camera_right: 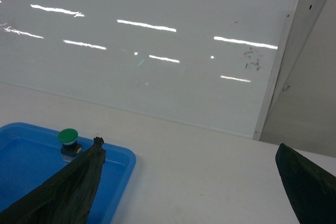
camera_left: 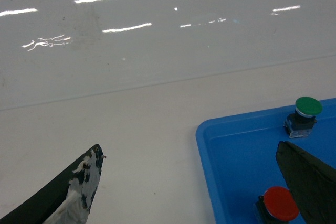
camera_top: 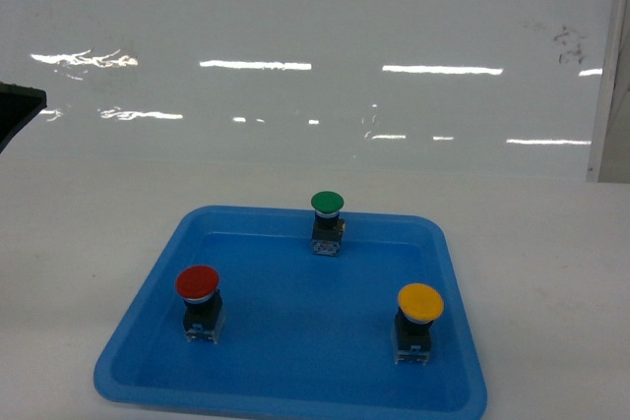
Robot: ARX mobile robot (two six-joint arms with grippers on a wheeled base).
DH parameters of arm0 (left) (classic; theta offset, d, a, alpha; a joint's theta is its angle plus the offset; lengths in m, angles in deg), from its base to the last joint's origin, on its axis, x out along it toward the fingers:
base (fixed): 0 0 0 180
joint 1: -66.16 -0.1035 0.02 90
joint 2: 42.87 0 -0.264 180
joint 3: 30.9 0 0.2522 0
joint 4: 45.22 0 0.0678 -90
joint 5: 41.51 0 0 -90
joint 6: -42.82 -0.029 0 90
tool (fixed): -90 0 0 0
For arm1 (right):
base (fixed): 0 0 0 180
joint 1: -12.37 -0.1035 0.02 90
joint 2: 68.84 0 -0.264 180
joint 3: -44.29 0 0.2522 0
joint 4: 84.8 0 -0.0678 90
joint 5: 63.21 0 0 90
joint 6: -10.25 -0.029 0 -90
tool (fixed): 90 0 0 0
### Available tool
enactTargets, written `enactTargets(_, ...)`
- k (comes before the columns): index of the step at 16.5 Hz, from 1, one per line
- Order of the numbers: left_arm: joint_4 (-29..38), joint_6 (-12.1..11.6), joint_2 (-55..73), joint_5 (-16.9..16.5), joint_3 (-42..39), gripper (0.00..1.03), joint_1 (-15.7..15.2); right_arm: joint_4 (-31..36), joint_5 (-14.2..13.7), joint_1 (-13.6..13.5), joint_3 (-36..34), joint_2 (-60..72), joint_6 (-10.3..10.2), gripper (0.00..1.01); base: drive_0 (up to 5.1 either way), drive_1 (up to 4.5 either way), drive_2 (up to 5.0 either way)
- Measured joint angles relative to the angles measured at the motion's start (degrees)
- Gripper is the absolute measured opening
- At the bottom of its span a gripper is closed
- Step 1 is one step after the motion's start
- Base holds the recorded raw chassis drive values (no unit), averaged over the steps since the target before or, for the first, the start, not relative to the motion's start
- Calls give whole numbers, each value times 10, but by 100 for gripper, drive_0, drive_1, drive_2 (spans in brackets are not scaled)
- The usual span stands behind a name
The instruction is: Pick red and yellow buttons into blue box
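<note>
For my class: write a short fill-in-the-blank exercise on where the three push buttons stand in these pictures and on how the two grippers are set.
1. All three buttons stand inside the shallow blue ____.
2. In the head view, the button farthest from the camera has a ____ cap.
3. In the head view, the red button stands to the ____ of the yellow button.
4. The fingers of the left gripper and right gripper are spread ____.

Missing words: tray; green; left; open

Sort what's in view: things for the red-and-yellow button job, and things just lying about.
For the job:
- red button
- yellow button
- blue box (the shallow blue tray holding all three buttons)

Lying about:
- green button
- white table
</note>
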Motion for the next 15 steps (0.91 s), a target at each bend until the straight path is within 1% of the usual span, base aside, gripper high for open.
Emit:
enactTargets(1,0,0,0,0,0,98,0,12,3,4,0,5,1,98,0,0,0)
enactTargets(2,-1,0,0,0,0,98,0,37,22,14,1,25,0,98,0,0,0)
enactTargets(3,0,0,0,0,0,98,0,48,36,20,1,43,-4,98,0,0,0)
enactTargets(5,0,0,0,0,0,98,0,70,66,28,0,88,-17,98,0,0,0)
enactTargets(6,0,0,0,0,0,98,0,86,71,30,0,113,-22,98,0,0,0)
enactTargets(7,0,0,0,0,0,98,0,110,88,31,-1,148,-35,98,0,0,0)
enactTargets(8,0,0,0,0,0,98,0,124,91,30,-2,169,-39,98,0,0,0)
enactTargets(9,0,0,0,0,0,98,0,136,102,30,-4,187,-45,98,0,0,0)
enactTargets(10,0,0,0,0,0,98,0,144,110,25,-8,201,-51,98,0,0,0)
enactTargets(11,0,0,0,0,0,98,0,164,126,18,-19,209,-56,98,0,0,0)
enactTargets(12,0,0,0,0,0,98,0,167,136,5,-24,212,-59,98,0,0,0)
enactTargets(13,-1,0,0,0,0,98,0,173,136,-3,-25,218,-60,98,0,0,0)
enactTargets(15,0,0,0,0,0,98,0,193,136,-25,-27,244,-70,98,0,0,0)
